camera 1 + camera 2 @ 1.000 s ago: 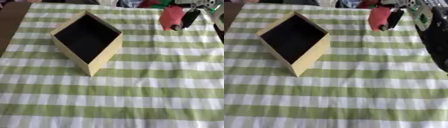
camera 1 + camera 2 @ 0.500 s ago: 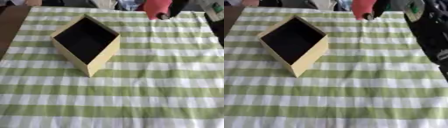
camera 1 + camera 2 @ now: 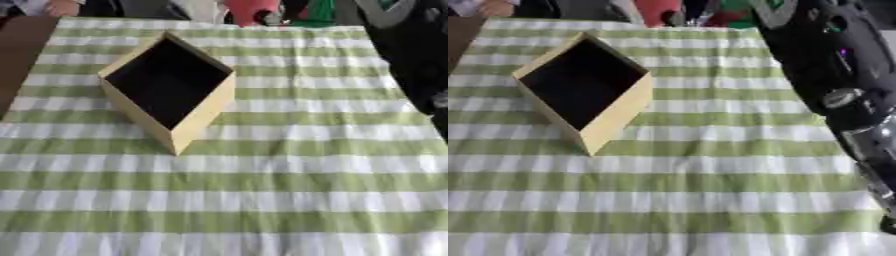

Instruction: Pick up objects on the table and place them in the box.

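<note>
Currently the box [image 3: 168, 90] sits open and empty-looking on the left half of the desk [image 3: 289, 175], which is covered in green-and-white checked cloth. A red object [image 3: 249, 10] shows at the far top edge, with the right robot hand [image 3: 293, 9] just beside it; grip cannot be told. The right arm [image 3: 833, 85] fills the right side. Left robot hand not visible.

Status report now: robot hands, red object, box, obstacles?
Right robot hand at far table edge with red object; grip not discernible. Left robot hand not visible. Open yellow cardboard box looks empty. Green-striped cloth between them bare.
</note>
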You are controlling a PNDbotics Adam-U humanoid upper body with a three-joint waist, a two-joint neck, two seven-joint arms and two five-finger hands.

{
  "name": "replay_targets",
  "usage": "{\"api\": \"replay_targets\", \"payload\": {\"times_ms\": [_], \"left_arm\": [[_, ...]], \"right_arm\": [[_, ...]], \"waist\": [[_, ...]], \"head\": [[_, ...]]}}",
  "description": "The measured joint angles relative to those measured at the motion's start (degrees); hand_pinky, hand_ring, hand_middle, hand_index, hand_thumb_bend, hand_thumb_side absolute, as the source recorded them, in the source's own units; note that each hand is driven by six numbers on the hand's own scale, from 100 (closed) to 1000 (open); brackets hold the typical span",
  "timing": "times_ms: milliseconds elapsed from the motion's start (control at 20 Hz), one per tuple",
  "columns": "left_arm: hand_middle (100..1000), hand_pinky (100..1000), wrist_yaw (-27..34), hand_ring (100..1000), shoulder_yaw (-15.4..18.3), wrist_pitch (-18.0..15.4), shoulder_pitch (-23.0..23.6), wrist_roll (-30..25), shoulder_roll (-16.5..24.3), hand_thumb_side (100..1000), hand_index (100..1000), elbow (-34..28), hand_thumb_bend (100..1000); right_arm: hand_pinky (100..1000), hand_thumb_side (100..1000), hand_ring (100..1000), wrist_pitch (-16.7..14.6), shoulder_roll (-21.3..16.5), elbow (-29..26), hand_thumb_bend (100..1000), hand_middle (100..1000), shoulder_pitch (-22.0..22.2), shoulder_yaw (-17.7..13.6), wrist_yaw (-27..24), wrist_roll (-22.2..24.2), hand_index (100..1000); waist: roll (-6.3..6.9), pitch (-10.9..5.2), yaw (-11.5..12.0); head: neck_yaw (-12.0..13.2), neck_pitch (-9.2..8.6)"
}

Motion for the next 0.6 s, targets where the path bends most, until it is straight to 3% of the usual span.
{"api": "replay_targets", "payload": {"times_ms": [400, 600], "left_arm": [[505, 1000, 0.8, 496, -0.7, -0.3, -0.9, -0.6, 0.1, 137, 744, 0.0, 100], [505, 1000, 0.8, 496, -0.9, -0.4, -1.0, -0.7, 0.1, 138, 744, 0.0, 100]], "right_arm": [[822, 100, 821, 2.5, 7.9, 1.9, 100, 632, -0.3, 0.6, 0.9, -1.8, 701], [822, 100, 820, 3.0, 9.9, 4.0, 100, 632, -0.6, 0.4, 2.2, -3.4, 704]], "waist": [[-0.41, 0.06, 1.2], [-0.48, 0.15, 1.4]], "head": [[-1.5, -0.01], [-1.8, -0.02]]}}
